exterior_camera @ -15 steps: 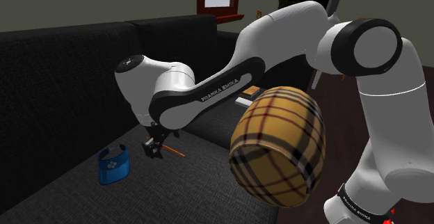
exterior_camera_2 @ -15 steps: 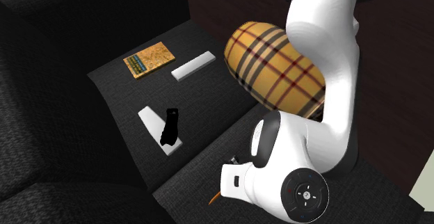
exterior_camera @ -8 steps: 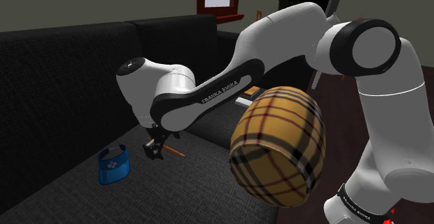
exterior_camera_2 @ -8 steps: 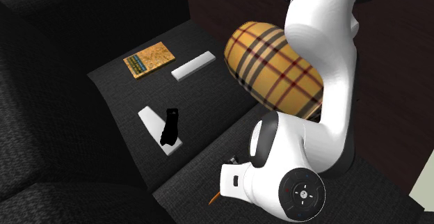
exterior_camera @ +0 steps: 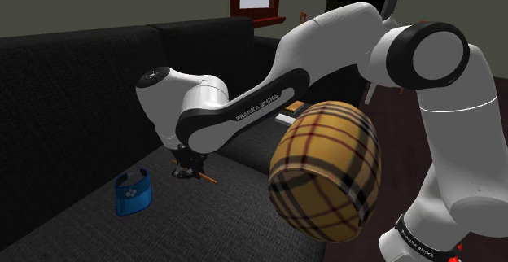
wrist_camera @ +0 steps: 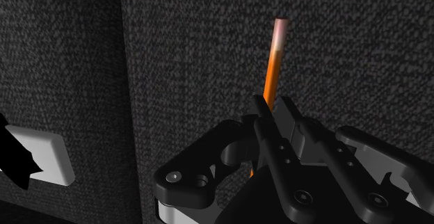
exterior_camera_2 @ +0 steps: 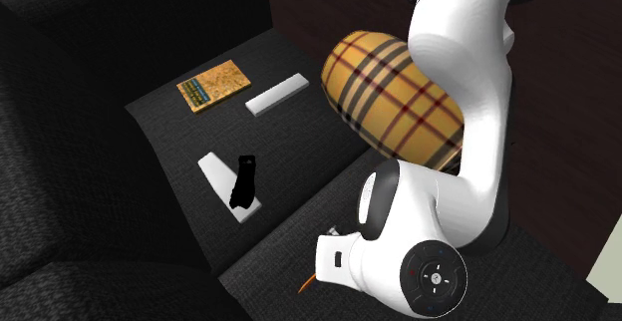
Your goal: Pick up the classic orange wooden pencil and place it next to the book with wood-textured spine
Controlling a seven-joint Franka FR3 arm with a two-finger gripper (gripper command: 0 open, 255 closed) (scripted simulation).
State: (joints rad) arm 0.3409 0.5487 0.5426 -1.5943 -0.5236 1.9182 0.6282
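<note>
The gripper (wrist_camera: 272, 115) is low over the dark sofa seat (wrist_camera: 348, 62), its fingers pinching the orange pencil (wrist_camera: 272, 62), whose pinkish end juts past them; a blue bag (exterior_camera: 133, 191) sits near; the wood-patterned book (exterior_camera_2: 212, 85) lies well apart on the neighbouring cushion.

On the sofa seat (exterior_camera: 244, 199) a pencil (wrist_camera: 273, 62), gripper (wrist_camera: 273, 108) astride it, book (exterior_camera_2: 212, 85) on the next cushion.
</note>
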